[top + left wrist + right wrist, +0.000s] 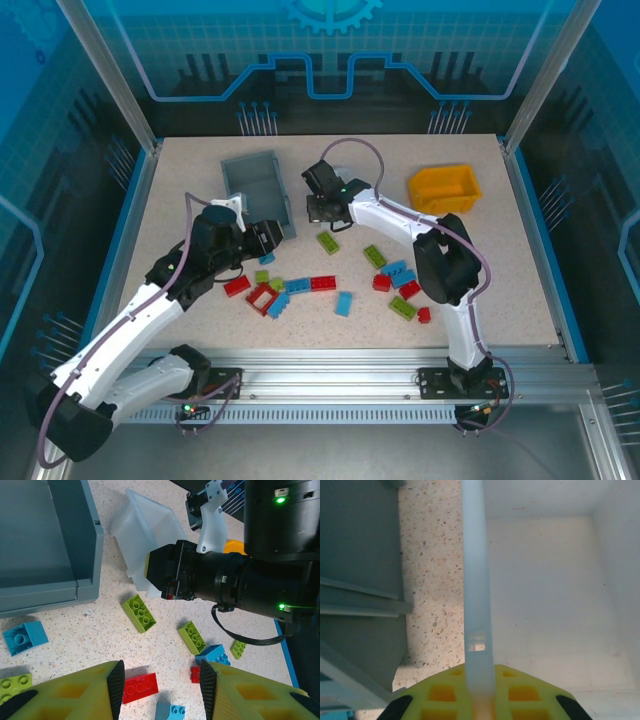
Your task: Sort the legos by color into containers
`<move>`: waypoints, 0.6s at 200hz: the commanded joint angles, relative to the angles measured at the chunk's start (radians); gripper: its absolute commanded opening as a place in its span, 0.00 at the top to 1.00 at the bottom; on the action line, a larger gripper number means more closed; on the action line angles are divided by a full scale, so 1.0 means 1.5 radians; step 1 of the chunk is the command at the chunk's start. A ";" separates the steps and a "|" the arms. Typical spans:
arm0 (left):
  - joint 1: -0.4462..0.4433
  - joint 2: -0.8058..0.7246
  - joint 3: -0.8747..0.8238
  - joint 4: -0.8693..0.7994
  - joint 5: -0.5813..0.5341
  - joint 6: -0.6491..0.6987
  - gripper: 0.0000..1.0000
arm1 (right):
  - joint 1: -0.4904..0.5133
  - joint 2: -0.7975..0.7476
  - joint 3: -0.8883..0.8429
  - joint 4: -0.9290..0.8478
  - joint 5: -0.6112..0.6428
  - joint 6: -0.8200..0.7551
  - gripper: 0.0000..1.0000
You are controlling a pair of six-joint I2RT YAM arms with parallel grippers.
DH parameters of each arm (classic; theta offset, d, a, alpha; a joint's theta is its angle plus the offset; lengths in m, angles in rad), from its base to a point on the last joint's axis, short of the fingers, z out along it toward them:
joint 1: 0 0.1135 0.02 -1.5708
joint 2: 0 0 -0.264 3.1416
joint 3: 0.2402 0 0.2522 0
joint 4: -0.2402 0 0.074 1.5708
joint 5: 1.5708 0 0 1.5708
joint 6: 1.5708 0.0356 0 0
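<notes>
I have the right tool (479, 692) clenched on the wall of the white bin (477, 580) beside the grey bin (256, 183), probably to drag it closer; the left tool (160, 680) hangs released above legos (323, 283) scattered toward the near edge of the worktop (500, 290)

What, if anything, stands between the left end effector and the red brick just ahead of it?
Nothing visible: the red brick lies uncovered on bare table, framed by the open left end effector's fingertips.

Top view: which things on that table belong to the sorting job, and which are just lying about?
Job: red, blue and green legos; grey bin; white bin, gripped by the right gripper; yellow bin; left gripper, open.
Not the job: arm cable; metal rail.
</notes>
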 commanded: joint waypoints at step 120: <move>-0.014 0.007 -0.009 0.018 -0.008 -0.021 0.53 | -0.011 -0.043 0.020 -0.035 0.010 0.062 0.47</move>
